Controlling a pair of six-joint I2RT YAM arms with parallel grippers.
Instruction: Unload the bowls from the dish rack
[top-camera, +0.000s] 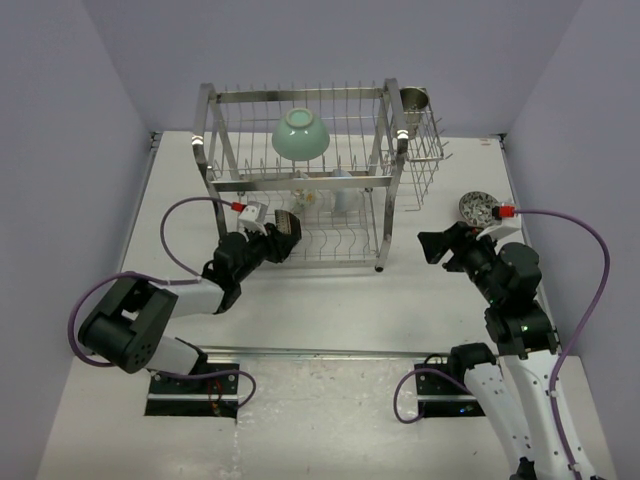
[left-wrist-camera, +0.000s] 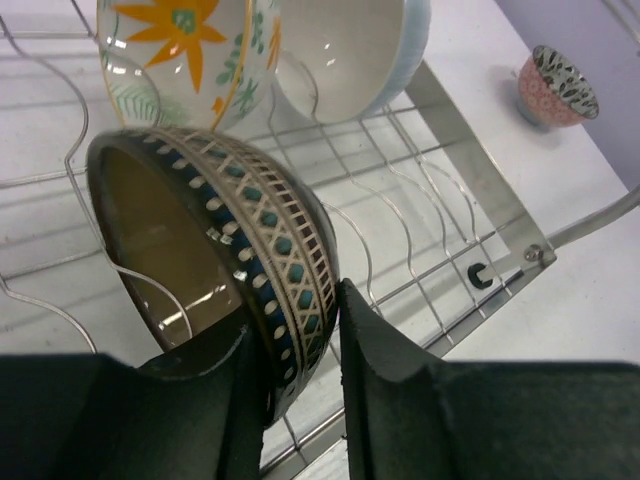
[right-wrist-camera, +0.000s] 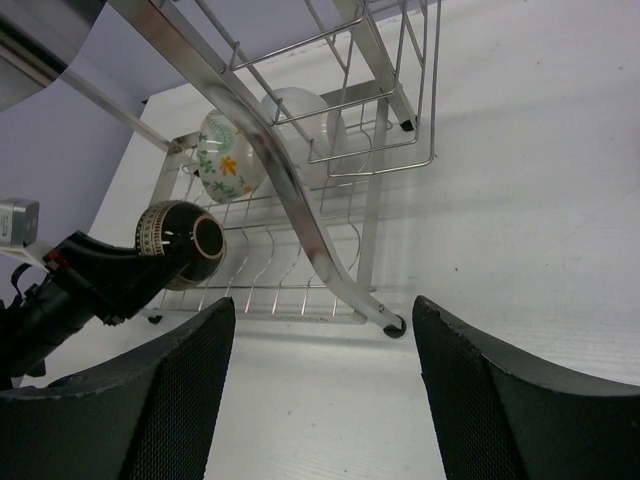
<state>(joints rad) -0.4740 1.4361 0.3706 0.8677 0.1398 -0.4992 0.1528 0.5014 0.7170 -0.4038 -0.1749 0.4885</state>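
The steel wire dish rack (top-camera: 212, 140) stands at the back of the table. A mint-green bowl (top-camera: 300, 135) lies on its upper tier. My left gripper (top-camera: 283, 228) reaches into the lower tier and is shut on the rim of the dark brown striped bowl (left-wrist-camera: 220, 250), one finger inside and one outside (left-wrist-camera: 300, 390). Behind it stand the white bowl with yellow flowers (left-wrist-camera: 190, 50) and a pale white bowl (left-wrist-camera: 350, 50). The pinkish patterned bowl (top-camera: 477, 208) sits on the table right of the rack. My right gripper (top-camera: 432, 247) is open and empty near the rack's right front leg (right-wrist-camera: 325, 380).
A steel cup (top-camera: 414, 100) sits in the wire side basket (top-camera: 428, 160) at the rack's right. The rack's curved tube (right-wrist-camera: 290, 190) and foot (right-wrist-camera: 397, 327) lie just ahead of my right gripper. Grey walls close in the table.
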